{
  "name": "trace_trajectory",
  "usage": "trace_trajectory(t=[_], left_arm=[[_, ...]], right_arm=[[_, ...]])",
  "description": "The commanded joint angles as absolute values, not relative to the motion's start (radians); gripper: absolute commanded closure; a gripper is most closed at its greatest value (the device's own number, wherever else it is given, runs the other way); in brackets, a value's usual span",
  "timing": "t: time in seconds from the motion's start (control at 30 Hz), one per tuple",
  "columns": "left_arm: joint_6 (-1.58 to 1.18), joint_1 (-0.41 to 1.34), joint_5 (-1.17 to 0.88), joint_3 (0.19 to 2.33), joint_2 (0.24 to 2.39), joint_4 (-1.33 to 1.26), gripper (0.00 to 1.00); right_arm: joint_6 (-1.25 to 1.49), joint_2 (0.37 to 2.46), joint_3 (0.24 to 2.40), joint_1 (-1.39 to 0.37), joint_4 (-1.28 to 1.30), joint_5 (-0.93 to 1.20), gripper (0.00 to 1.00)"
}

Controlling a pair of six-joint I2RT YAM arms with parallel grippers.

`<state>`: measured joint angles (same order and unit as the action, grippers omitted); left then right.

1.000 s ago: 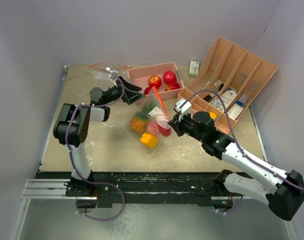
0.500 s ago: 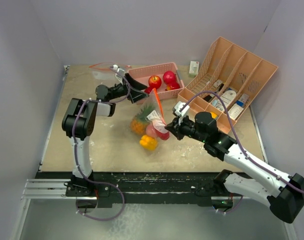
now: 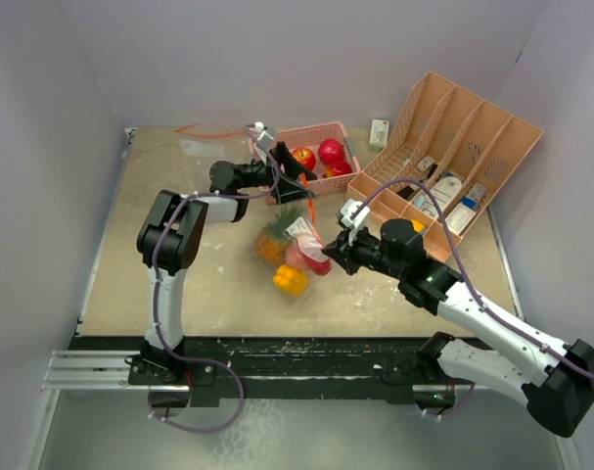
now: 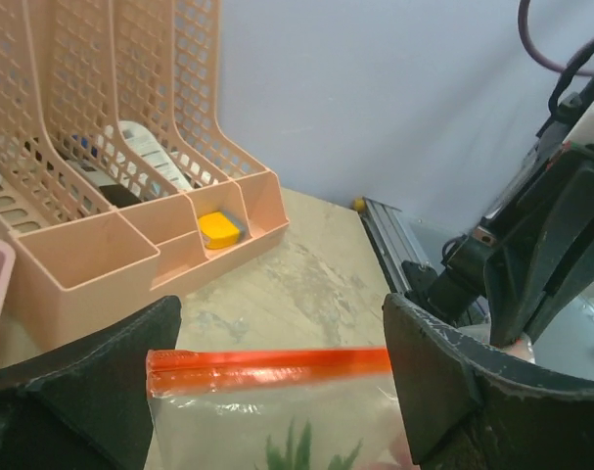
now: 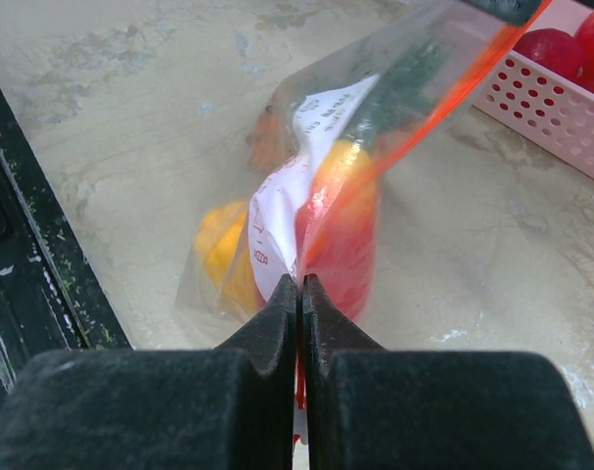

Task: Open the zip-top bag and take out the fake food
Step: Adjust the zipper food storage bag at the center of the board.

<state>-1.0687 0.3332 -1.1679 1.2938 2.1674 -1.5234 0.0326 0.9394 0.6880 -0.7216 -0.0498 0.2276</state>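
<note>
The task is looking barely begun: nothing is coming out of the bag yet.

Nearest the arm bases, on the mottled beige tabletop [image 3: 179,284], the clear, crinkly plastic zip-top bag [image 3: 295,235] is sagging under its load. A glossy yellow bell pepper [image 3: 290,279] is bulging at its 6 o'clock end. A smooth red round fruit [image 3: 311,257] and a knobbly orange pineapple with green crown [image 3: 270,243] are sitting above it, all three inside the film beside a white paper label.

At the bag's 4 o'clock side, the black right gripper [image 5: 298,285] is pinching the thin film, its jaws pressed together on it and holding that edge up.

Further back, at the bag's 12 o'clock end, the black left gripper [image 3: 297,177] is hovering with its jaws standing wide apart. In its wrist view the stiff orange zip strip [image 4: 267,360] is running straight across the gap, flat and apparently sealed. Gripping that strip and pulling it apart is what I judge to be remaining, followed by lifting out each piece.

Beyond, at 12 o'clock, a pink perforated plastic basket [image 3: 277,145] is holding shiny red round fruits [image 3: 302,158] that are lying outside the bag. At 2 o'clock, a peach lattice-walled divided organiser [image 3: 473,117] is leaning with white bottles [image 3: 443,188] in its slots.
</note>
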Motion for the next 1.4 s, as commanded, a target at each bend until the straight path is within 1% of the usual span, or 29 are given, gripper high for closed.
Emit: trace_trajectory(t=[0.0, 0.1, 0.17, 0.27, 0.67, 0.7, 0.77, 0.83, 0.93, 1.0, 1.07, 1.13, 1.17, 1.23, 1.3, 1.37], left_arm=[[-1.112, 0.36, -1.263, 1.318, 2.146, -1.649, 0.23], [-1.121, 0.357, -1.296, 1.284, 2.124, -1.649, 0.57], [-1.12, 0.353, -1.302, 1.253, 2.108, -1.648, 0.77], [-1.115, 0.34, -1.291, 1.208, 2.083, -1.649, 1.0], [-1.137, 0.267, -1.192, 1.129, 1.973, -1.649, 1.0], [-1.14, 0.266, -1.187, 1.121, 1.959, -1.648, 1.0], [-1.141, 0.265, -1.184, 1.103, 1.923, -1.649, 1.0], [-1.134, 0.263, -1.174, 1.077, 1.888, -1.649, 1.0], [-1.131, 0.261, -1.17, 1.043, 1.854, -1.649, 1.0], [-1.131, 0.256, -1.165, 1.022, 1.838, -1.649, 1.0], [-1.133, 0.249, -1.159, 1.003, 1.825, -1.649, 1.0], [-1.134, 0.243, -1.151, 0.984, 1.81, -1.649, 1.0], [-1.133, 0.241, -1.148, 0.975, 1.803, -1.649, 1.0], [-1.133, 0.239, -1.131, 0.963, 1.794, -1.649, 1.0], [-1.134, 0.235, -1.11, 0.954, 1.788, -1.649, 1.0], [-1.135, 0.232, -1.089, 0.943, 1.782, -1.649, 1.0]], right_arm=[[0.018, 0.931, 0.726, -0.723, -0.071, 0.182, 1.0], [0.024, 0.929, 0.725, -0.724, -0.073, 0.144, 1.0], [0.046, 0.918, 0.718, -0.724, -0.089, 0.139, 1.0], [0.074, 0.898, 0.699, -0.723, -0.114, 0.083, 1.0], [0.111, 0.863, 0.694, -0.724, -0.086, -0.11, 1.0], [0.115, 0.864, 0.692, -0.724, -0.085, -0.122, 0.99], [0.12, 0.866, 0.692, -0.723, -0.084, -0.138, 0.9], [0.127, 0.87, 0.692, -0.724, -0.088, -0.144, 0.78], [0.144, 0.868, 0.692, -0.724, -0.104, -0.144, 0.51], [0.165, 0.846, 0.685, -0.724, -0.127, -0.127, 0.37], [0.188, 0.8, 0.661, -0.722, -0.169, -0.115, 0.26], [0.207, 0.744, 0.627, -0.718, -0.221, -0.114, 0.17], [0.216, 0.716, 0.615, -0.712, -0.237, -0.11, 0.15], [0.229, 0.704, 0.608, -0.698, -0.249, -0.078, 0.19], [0.242, 0.716, 0.616, -0.69, -0.246, -0.046, 0.23], [0.256, 0.734, 0.624, -0.679, -0.245, -0.013, 0.32]])
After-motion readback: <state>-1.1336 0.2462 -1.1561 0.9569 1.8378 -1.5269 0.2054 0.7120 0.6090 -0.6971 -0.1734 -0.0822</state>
